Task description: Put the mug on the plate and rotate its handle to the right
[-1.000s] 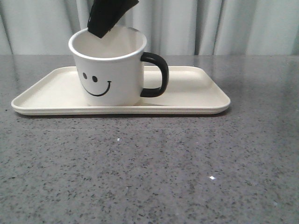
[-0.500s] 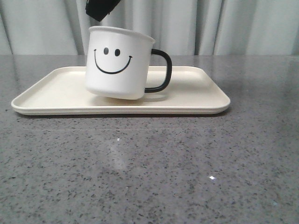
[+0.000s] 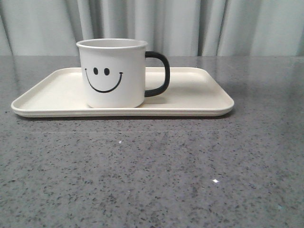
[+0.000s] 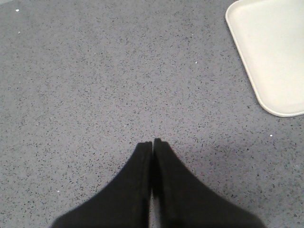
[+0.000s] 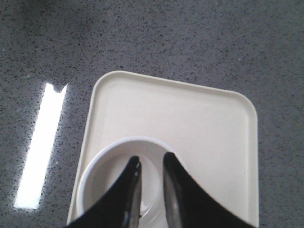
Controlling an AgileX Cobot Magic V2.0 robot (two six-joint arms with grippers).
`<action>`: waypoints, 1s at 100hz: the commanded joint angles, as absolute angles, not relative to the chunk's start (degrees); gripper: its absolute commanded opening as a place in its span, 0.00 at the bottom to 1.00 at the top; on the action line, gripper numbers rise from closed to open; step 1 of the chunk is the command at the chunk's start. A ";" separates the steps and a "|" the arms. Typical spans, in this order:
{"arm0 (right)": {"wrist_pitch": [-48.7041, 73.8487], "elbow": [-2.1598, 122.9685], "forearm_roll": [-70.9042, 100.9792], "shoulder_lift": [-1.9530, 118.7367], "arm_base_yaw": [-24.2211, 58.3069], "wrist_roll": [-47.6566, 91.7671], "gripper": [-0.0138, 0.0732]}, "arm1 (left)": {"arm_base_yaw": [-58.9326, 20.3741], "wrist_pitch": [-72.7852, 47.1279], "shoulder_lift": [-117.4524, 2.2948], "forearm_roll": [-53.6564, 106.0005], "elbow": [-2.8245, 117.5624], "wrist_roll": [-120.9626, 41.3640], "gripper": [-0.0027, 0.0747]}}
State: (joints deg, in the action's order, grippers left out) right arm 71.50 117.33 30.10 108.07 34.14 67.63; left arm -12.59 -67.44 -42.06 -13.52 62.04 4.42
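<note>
The white mug [image 3: 113, 57] with its black smiley face stands upright on the left half of the cream plate [image 3: 199, 90]. Its black handle [image 3: 163, 73] points to the right in the front view. Neither gripper shows in the front view. In the right wrist view my right gripper [image 5: 151, 156] hangs above the mug [image 5: 97, 180] and plate [image 5: 199, 123], open with a narrow gap and nothing held. My left gripper [image 4: 152, 141] is shut and empty over bare table, off one corner of the plate [image 4: 275, 52].
The grey speckled tabletop [image 3: 152, 171] stretches in front of the plate and around it. A pale curtain [image 3: 228, 26] closes off the back. A bright strip of reflected light [image 5: 42, 142] lies on the table beside the plate.
The mug, tilted and held by the black gripper at its rim, has come down upright on the plate. That gripper has let go and risen out of the front view.
</note>
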 commanded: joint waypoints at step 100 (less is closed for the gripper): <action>63.63 119.90 28.55 78.58 6.29 38.30 0.32 | -12.38 -57.00 -42.28 -13.87 63.35 5.01 0.01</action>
State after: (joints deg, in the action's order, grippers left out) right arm 67.46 120.13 27.05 82.98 10.07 39.67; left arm -12.59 -61.75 -42.06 -13.52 62.04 4.42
